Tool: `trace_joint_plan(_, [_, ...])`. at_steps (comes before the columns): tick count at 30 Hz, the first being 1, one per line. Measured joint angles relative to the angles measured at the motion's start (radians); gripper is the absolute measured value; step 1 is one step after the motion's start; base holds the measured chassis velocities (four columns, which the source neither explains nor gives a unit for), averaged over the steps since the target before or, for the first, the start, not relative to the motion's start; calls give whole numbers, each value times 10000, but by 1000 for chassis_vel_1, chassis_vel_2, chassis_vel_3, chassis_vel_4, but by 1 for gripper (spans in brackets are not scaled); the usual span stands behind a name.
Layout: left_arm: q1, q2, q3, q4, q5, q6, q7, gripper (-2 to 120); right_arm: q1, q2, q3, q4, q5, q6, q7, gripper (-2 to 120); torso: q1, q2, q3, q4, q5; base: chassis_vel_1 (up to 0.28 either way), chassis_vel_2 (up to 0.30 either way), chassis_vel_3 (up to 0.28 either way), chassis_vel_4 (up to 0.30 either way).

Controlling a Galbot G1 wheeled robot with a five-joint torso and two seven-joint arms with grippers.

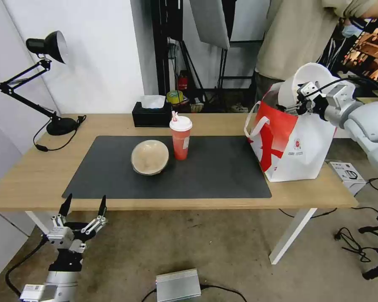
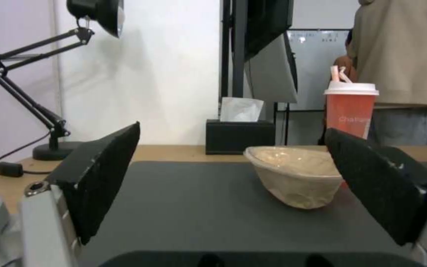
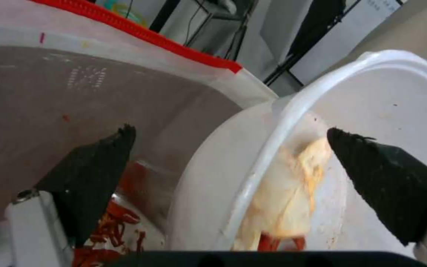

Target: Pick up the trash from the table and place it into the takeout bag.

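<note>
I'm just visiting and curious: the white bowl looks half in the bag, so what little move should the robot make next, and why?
Probably draw the right claw up and away. Its fingers stand apart on either side of the bowl's rim, so the white bowl looks released, standing on edge in the mouth of the takeout bag. The red cup and tan container wait on the table.

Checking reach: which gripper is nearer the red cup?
Left. The left gripper is above the table's near edge, facing the red cup; the right gripper is over the bag.
</note>
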Motion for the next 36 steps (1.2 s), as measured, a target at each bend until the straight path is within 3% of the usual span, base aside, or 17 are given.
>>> trace_joint_plan(16, [-36,-13,14,22,9,0,17,100,44,-16,33,132,26,-7,6,99,0,0,0,0,0,0,0,0,0])
trace_joint_plan(36, [-42,-80,43,70,9,-12,220,100,121,-55,35,471,1016,-47,577,99,0,0,0,0,0,0,0,0,0])
